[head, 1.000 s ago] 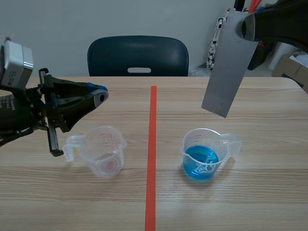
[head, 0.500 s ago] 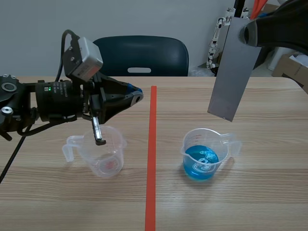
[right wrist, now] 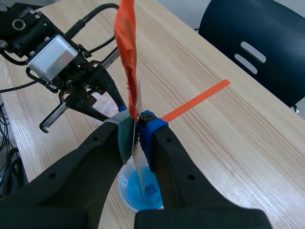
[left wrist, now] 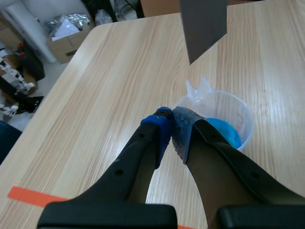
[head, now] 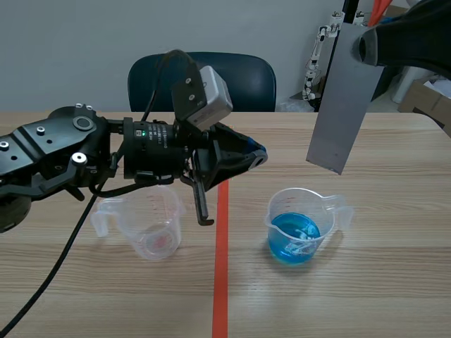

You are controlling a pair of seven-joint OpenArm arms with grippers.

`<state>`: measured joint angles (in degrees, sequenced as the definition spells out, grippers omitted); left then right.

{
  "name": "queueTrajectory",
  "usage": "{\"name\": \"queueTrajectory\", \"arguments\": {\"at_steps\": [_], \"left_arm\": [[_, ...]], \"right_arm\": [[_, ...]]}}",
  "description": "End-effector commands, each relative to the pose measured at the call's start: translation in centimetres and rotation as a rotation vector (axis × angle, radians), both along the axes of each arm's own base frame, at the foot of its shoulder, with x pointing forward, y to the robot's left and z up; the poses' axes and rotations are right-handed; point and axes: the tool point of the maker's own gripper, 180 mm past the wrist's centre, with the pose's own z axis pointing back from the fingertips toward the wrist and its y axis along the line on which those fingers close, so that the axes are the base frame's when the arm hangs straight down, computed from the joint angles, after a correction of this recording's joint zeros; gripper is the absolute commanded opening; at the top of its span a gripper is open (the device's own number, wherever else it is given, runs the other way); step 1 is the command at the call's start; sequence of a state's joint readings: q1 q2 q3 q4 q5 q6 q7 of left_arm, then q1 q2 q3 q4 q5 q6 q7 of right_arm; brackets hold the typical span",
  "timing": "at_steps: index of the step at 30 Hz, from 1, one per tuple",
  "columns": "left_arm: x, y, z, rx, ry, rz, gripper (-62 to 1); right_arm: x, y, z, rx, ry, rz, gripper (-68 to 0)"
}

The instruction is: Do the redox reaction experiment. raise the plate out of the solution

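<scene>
Scene view: wooden table (head: 394, 282) with an orange tape line (head: 221, 282) running down its middle. The left arm comes in from the left, and the left gripper (head: 258, 156) hovers above the tape line with its fingers together, holding nothing. Under that arm stands an empty cup (head: 151, 229) of clear plastic, its handle pointing left. To the right of the tape stands a cup of blue liquid (head: 301, 227), also of clear plastic. High at the right, the right gripper (head: 363, 44) is clamped on the upper part of a flat grey plate (head: 344, 98). The plate hangs slightly tilted in the air, its lower edge well above the cup of blue liquid and clear of the liquid. A dark blue chair (head: 202, 81) stands beyond the far edge of the table.

Left wrist view: the two fingers meet at their blue pads (left wrist: 162, 125) with nothing between them. The cup of blue liquid stands just ahead of them and a little to one side. A lower corner of the plate hangs above the cup.

Right wrist view: the fingers are closed on the plate, which is seen edge-on as a thin line. Its lower end hangs over the blue liquid. An orange strip (right wrist: 127, 43) rises above the fingers. The left arm lies beyond them, over the table.
</scene>
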<state>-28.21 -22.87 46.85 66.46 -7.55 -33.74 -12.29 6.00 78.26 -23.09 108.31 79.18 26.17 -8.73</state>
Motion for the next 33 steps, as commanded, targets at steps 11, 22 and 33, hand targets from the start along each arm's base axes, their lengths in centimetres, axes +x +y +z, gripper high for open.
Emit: {"name": "queueTrajectory", "arguments": {"at_steps": [11, 22, 33], "left_arm": [[-1.7, -2.2, -0.8, 0.011, 0.038, -0.062, -58.3], [-1.8, -2.0, -2.5, 0.037, 0.079, -0.055, -58.4], [-1.8, -2.0, -2.5, 0.036, 0.079, -0.055, -58.4]], "right_arm": [[0.4, -0.1, 1.2, 0.014, -0.028, -0.003, -66.9], [0.4, -0.1, 1.2, 0.015, -0.028, -0.003, -66.9], [0.4, -0.1, 1.2, 0.015, -0.028, -0.003, -66.9]]}}
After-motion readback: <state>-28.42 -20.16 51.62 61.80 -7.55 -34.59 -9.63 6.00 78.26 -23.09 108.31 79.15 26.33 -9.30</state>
